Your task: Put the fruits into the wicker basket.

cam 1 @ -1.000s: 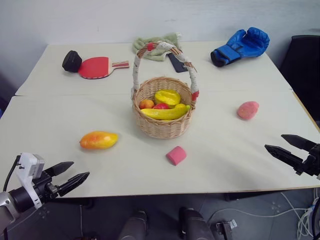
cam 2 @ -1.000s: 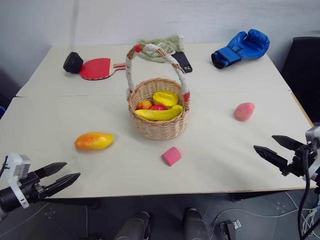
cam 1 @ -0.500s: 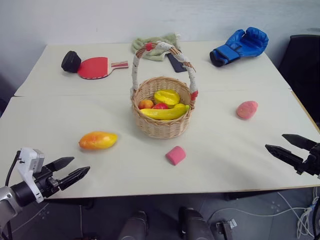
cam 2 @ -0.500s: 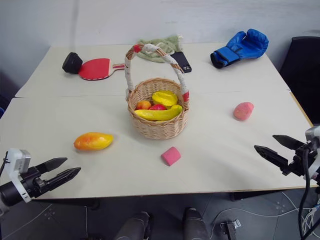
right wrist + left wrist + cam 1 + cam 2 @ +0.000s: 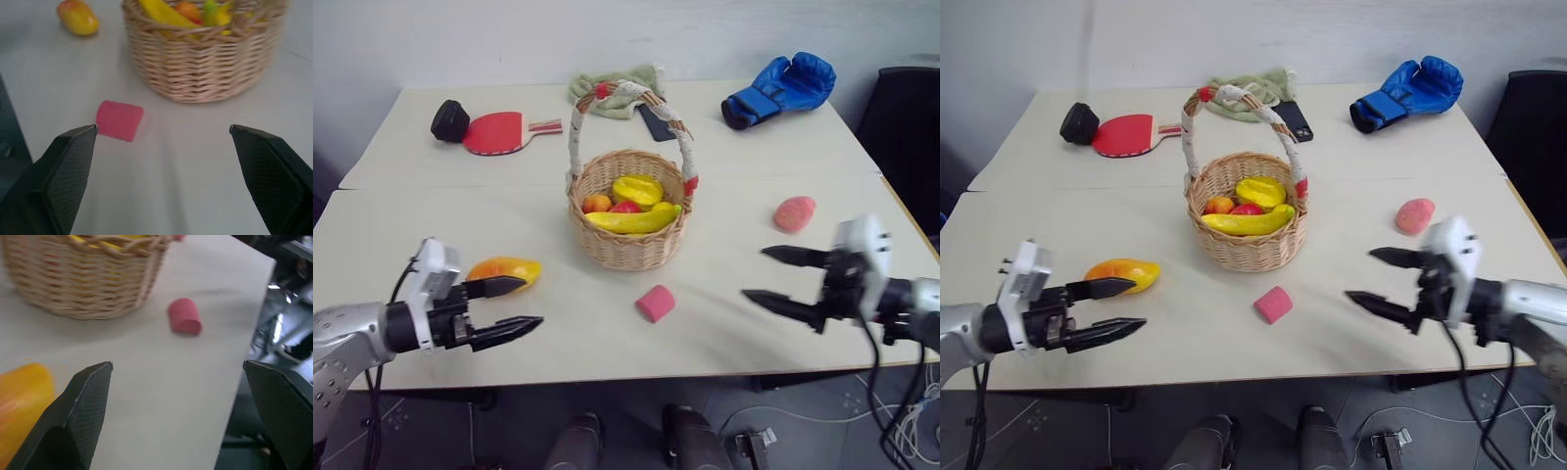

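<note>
Left eye view, items sitting on pale table (image 5: 431, 211): wicker basket (image 5: 628, 223) standing upright at centre, already holding a banana and other toy fruit. Mango (image 5: 505, 268) lying left of basket, well apart from it, just behind upper finger of left gripper (image 5: 517, 305); touching or not cannot be told. Peach (image 5: 794, 212) resting right of basket, beyond right gripper (image 5: 764, 275). Pink cylinder (image 5: 656, 303) lying on its side in front of basket, between the two grippers. Both grippers hovering over front edge, pointing inward, jaws spread wide, gripping nothing. Sitting along far edge: red paddle (image 5: 497, 131), black object (image 5: 450, 119), green cloth (image 5: 619, 88), blue boxing glove (image 5: 780, 89).
</note>
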